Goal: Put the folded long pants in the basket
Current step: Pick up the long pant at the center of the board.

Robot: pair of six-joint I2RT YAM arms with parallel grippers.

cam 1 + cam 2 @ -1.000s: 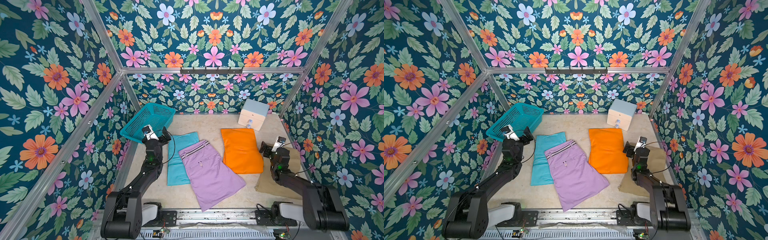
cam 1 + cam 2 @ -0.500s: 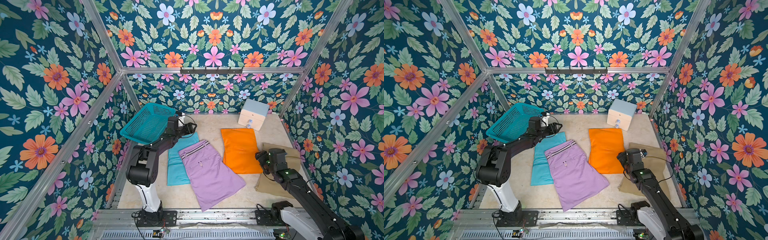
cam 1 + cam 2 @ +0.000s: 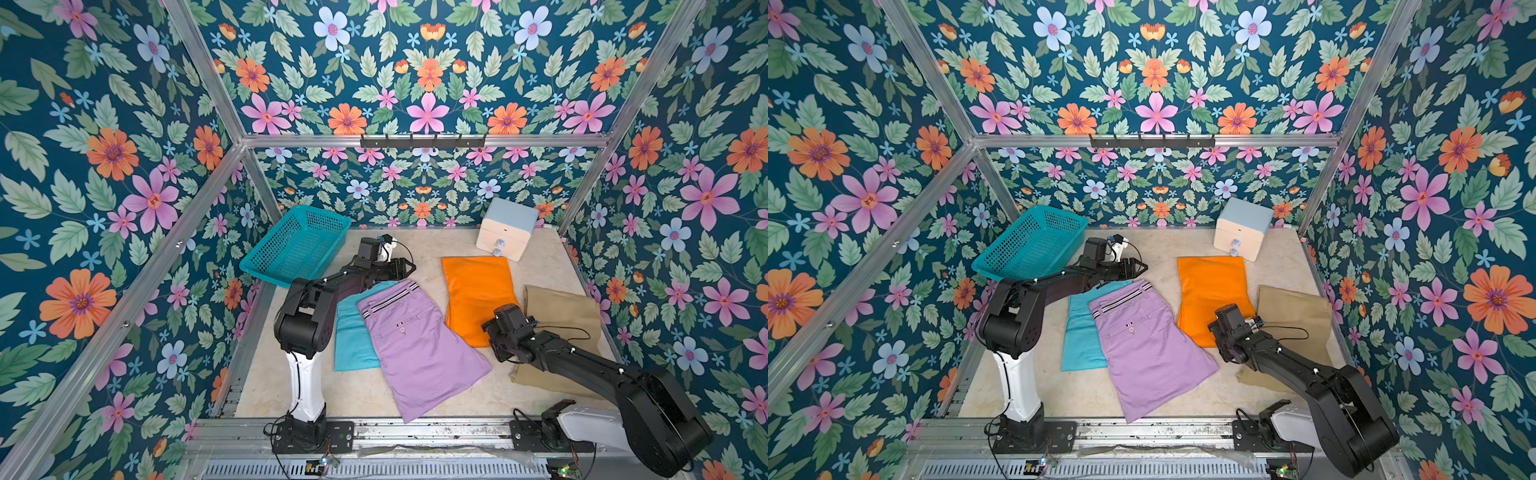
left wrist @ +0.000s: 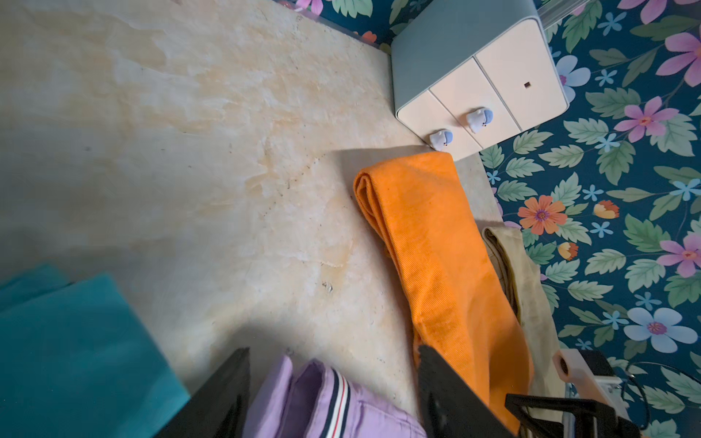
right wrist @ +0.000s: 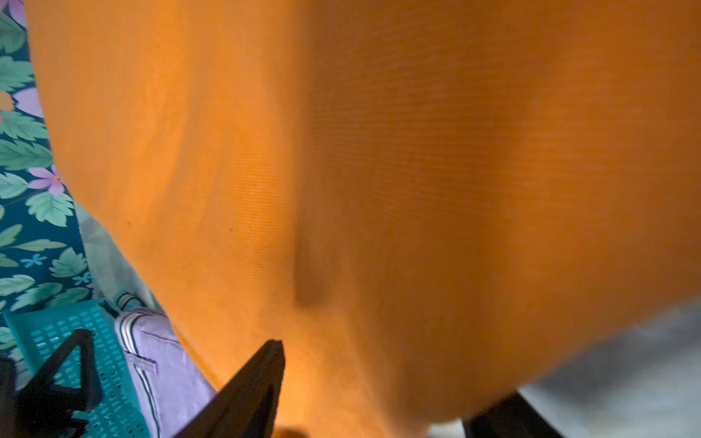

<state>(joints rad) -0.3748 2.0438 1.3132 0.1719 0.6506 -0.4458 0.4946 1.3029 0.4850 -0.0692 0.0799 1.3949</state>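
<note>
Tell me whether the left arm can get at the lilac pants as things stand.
Probably yes. The left arm holds its open jaws near the waistband end of the lilac pants, which lie uppermost with nothing over them.

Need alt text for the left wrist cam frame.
The open left gripper sits over the striped waistband of the lilac pants, turquoise pants beside them. Beyond, on the beige table, lie orange pants and tan pants near a white-and-blue drawer box.
</note>
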